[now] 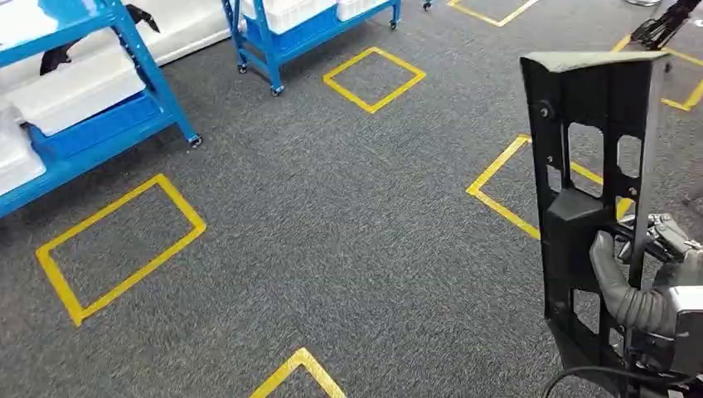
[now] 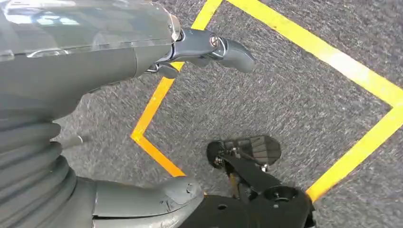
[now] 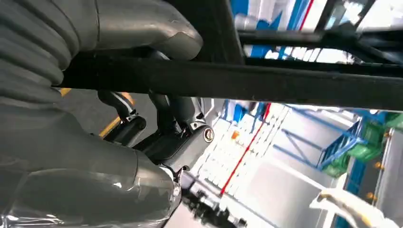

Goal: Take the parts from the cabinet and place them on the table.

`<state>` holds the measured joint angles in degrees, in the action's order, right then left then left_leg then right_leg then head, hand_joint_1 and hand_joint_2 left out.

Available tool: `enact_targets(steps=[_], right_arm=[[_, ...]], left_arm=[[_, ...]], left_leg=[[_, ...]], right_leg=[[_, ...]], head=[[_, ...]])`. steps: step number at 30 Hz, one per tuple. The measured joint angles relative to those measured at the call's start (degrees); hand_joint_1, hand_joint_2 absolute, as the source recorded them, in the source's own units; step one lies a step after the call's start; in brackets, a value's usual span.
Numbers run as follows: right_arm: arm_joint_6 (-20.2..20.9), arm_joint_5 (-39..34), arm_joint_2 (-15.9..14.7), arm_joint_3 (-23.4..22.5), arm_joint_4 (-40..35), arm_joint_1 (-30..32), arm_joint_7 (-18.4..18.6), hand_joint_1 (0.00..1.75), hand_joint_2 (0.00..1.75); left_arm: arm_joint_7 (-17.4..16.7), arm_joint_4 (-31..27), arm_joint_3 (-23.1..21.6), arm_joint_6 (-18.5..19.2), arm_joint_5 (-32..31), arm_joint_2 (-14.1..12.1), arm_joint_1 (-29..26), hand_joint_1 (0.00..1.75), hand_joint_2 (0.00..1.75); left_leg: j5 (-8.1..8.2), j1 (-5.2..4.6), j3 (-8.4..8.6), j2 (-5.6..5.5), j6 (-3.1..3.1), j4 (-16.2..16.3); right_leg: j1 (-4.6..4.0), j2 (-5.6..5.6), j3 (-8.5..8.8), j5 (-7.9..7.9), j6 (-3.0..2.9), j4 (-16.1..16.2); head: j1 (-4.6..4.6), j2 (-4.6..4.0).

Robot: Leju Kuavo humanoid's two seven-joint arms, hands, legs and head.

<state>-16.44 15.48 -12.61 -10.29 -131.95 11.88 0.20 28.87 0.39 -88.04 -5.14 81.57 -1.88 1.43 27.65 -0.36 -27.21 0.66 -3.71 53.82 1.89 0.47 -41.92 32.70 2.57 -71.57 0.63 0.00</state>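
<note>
1. The floor (image 1: 332,215) is grey carpet marked with yellow tape squares (image 1: 120,245); one square lies near the head view's left edge, another farther off toward the middle, and parts of others show at the right and bottom edges.
2. Blue racks on wheels (image 1: 108,116) stand along the far left of the carpet, with white trays (image 1: 75,87) on their shelves. A second blue rack (image 1: 307,29) stands farther back.
3. A black part (image 1: 589,199), a tall flat frame with cut-out openings, is held upright above the carpet at the right of the head view, clear of the floor.
4. The right hand (image 1: 642,286) grips the part low on its frame; its grey thumb wraps across the front and the darker fingers (image 3: 178,135) close on the part's black bar from behind.
5. The left hand (image 2: 142,66) hangs over the carpet above a yellow tape corner; its fingers (image 2: 228,50) are spread apart from the thumb (image 2: 152,199) and hold nothing.
</note>
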Motion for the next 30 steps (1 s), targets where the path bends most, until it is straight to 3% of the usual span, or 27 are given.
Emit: enact_targets(steps=[1,2,3,5,6,8,10,11,12,13,15,16,17,19,20,21,22,24,26,27,28,29,30], right_arm=[[-0.1,0.0,-0.1,-0.3,0.0,0.0,0.0,1.75,1.75],[-0.2,0.0,-0.4,-0.7,0.0,0.0,0.1,1.75,1.75],[-0.3,0.0,-0.8,-1.2,0.0,0.0,0.2,1.75,1.75],[-0.4,-0.2,-1.7,-2.4,0.0,-0.2,0.2,1.75,1.75],[-0.5,-0.2,-2.1,-3.0,0.0,-0.3,0.3,1.75,1.75],[-0.7,-0.7,-2.6,-4.4,-0.1,-0.2,0.6,1.75,1.75],[-1.0,-1.2,-3.0,-6.3,-0.4,0.4,0.7,1.75,1.75],[-1.0,-1.3,-3.1,-7.4,-0.6,0.6,0.7,1.75,1.75],[-1.0,-1.4,-3.2,-8.4,-0.8,0.9,0.8,1.75,1.75],[-1.0,-1.5,-3.3,-9.1,-0.9,0.9,0.8,1.75,1.75],[-1.0,-1.5,-3.3,-9.8,-1.0,1.1,0.8,1.75,1.75],[-1.0,-1.5,-3.3,-10.1,-1.0,1.3,0.8,1.75,1.75],[-1.0,-1.5,-3.3,-10.4,-1.0,1.5,0.8,1.75,1.75],[-1.1,-1.5,-3.3,-11.1,-1.0,1.9,0.8,1.75,1.75],[-1.1,-1.5,-3.3,-11.5,-1.1,2.1,0.8,1.75,1.75],[-1.0,-1.5,-3.3,-12.0,-1.3,2.3,0.8,1.75,1.75],[-1.0,-1.5,-3.3,-12.3,-1.3,2.2,0.8,1.75,1.75],[-0.1,-1.3,-3.3,-12.7,-1.3,2.5,0.9,1.75,1.75],[1.0,-0.8,-3.3,-13.5,-1.4,3.1,0.9,1.75,1.75],[1.2,-0.7,-3.2,-13.8,-1.4,3.2,0.8,1.75,1.75],[1.3,-0.2,-3.2,-13.9,-1.4,2.9,0.8,1.75,1.75],[1.3,0.4,-3.2,-14.0,-1.4,2.6,0.8,1.75,1.75],[1.2,1.2,-3.2,-14.0,-1.3,2.5,0.9,1.75,1.75]], left_arm=[[0.0,0.0,0.0,0.0,0.0,0.0,-0.1,0.00,1.75],[0.0,0.0,0.1,0.0,0.0,0.1,-0.1,0.00,1.75],[-0.1,0.0,0.2,0.0,0.0,0.1,0.0,0.00,1.75],[-0.1,0.0,0.2,-0.1,0.1,0.3,0.0,0.00,1.75],[-0.3,0.0,0.3,-0.3,0.1,0.2,0.0,0.00,1.75],[-0.4,0.0,0.6,-0.5,0.3,0.1,-0.1,0.00,1.75],[-0.4,0.0,0.8,-0.7,0.6,0.2,0.0,0.00,1.75],[-0.4,0.0,1.0,-0.8,0.6,0.2,0.0,0.00,1.75],[-0.4,0.0,1.1,-0.9,0.6,0.3,-0.1,0.00,1.75],[-0.4,0.0,1.2,-0.9,0.6,0.3,-0.1,0.00,1.75],[-0.4,0.0,1.3,-0.9,0.7,0.3,-0.4,0.00,1.75],[-0.4,0.0,1.3,-0.9,0.7,0.3,-0.4,0.00,1.75],[-0.4,0.0,1.4,-0.9,0.7,0.3,-0.4,0.00,1.75],[-0.4,0.0,1.4,-0.9,0.8,0.4,-0.5,0.00,1.75],[-0.4,0.0,1.4,-1.0,0.8,0.4,-0.5,0.00,1.75],[-0.3,0.0,1.5,-1.0,0.8,0.4,-0.5,0.00,1.75],[-0.3,0.0,1.6,-1.1,0.8,0.2,-0.6,0.00,1.75],[-0.2,0.0,1.6,-1.2,0.8,0.3,-0.6,0.00,1.75],[0.1,0.0,1.7,-1.2,0.6,0.2,-0.5,0.00,1.75],[0.1,0.0,1.8,-1.2,0.6,0.5,-0.4,0.00,1.75],[0.4,0.0,1.9,-1.1,0.5,0.5,-0.5,0.00,1.75],[0.4,0.0,2.0,-1.0,0.4,0.5,-0.6,0.00,1.75],[0.5,0.0,2.1,-1.0,0.4,0.5,-0.8,0.00,1.75]], left_leg=[[0.13,0.00,-0.32,0.93,0.13,0.4],[0.31,0.01,-0.65,1.70,0.38,0.8],[0.60,0.07,-0.96,2.46,0.66,1.4],[1.55,0.32,-1.42,3.78,1.58,2.9],[2.15,0.08,-1.64,4.36,2.20,3.8],[2.72,-0.16,-1.75,4.99,2.84,4.6],[2.62,-0.07,-1.27,5.97,3.28,4.5],[3.00,0.01,-1.44,6.04,3.48,4.8],[4.63,0.36,-1.91,3.39,3.83,6.1],[6.92,0.53,-3.03,1.48,4.01,9.1],[11.43,0.61,-6.70,0.13,4.20,17.9],[12.46,0.60,-8.14,-0.05,4.15,21.2],[12.04,0.58,-8.50,-0.11,4.00,22.1],[7.43,0.47,-5.18,-0.50,3.10,15.4],[4.76,0.26,-2.58,-1.85,2.48,10.2],[3.22,0.02,-0.56,-4.70,1.78,5.7],[3.89,0.09,-0.24,-6.15,1.33,4.7],[3.63,-0.28,-0.32,-5.00,1.01,4.1],[2.56,-0.49,-0.08,-3.62,0.62,2.7],[1.50,0.21,0.65,-2.18,0.91,1.3],[1.04,-0.03,0.75,-1.83,0.65,0.3],[0.64,-0.17,0.51,-0.78,0.24,0.3],[0.63,-0.27,0.20,0.19,0.25,0.5]], right_leg=[[0.05,-0.11,-1.00,0.71,0.34,-2.6],[0.13,-0.25,-0.70,0.10,0.61,-2.5],[0.27,-0.51,0.84,-1.45,0.88,-0.2],[0.53,-2.35,6.92,-5.22,1.34,9.2],[0.14,-4.49,7.82,-4.00,0.53,10.4],[-0.13,-3.18,7.59,-4.66,-0.65,10.5],[-0.33,-2.24,7.26,-4.87,-1.20,10.5],[0.13,-1.69,7.23,-5.26,-1.81,10.9],[0.17,-1.25,7.10,-5.50,-2.18,11.1],[0.17,-0.80,6.89,-5.70,-2.49,11.2],[-0.04,0.50,6.36,-6.04,-2.83,11.2],[-0.16,1.20,6.14,-6.21,-2.84,11.2],[-0.30,1.96,5.99,-6.38,-2.82,11.2],[-0.56,3.74,5.91,-6.72,-2.67,11.2],[-0.60,4.45,5.96,-6.85,-2.58,11.2],[-0.34,4.95,5.88,-7.05,-2.48,11.3],[-0.45,5.50,5.73,-7.36,-2.06,11.4],[0.17,7.14,5.02,-8.11,-1.00,11.6],[0.10,8.66,5.06,-9.15,0.11,12.8],[-0.04,6.21,4.57,-8.46,-0.28,11.6],[-0.67,2.95,3.59,-6.40,-0.31,9.7],[-0.78,1.12,1.80,-3.51,-0.12,5.8],[-0.63,0.44,0.01,-1.26,0.06,1.5]], head=[[0.04,0.00],[0.04,0.00],[0.09,0.00],[0.04,0.00],[0.04,0.00],[-0.04,0.00],[-0.11,0.00],[-0.11,0.00],[-0.28,0.00],[-0.44,0.00],[-0.46,0.00],[-0.48,0.00],[-0.48,0.00],[-0.46,0.00],[-0.48,0.00],[-0.44,0.00],[-0.31,0.00],[-0.61,0.00],[-0.55,0.00],[-0.41,0.00],[-0.19,0.00],[0.00,0.00],[0.00,0.00]])
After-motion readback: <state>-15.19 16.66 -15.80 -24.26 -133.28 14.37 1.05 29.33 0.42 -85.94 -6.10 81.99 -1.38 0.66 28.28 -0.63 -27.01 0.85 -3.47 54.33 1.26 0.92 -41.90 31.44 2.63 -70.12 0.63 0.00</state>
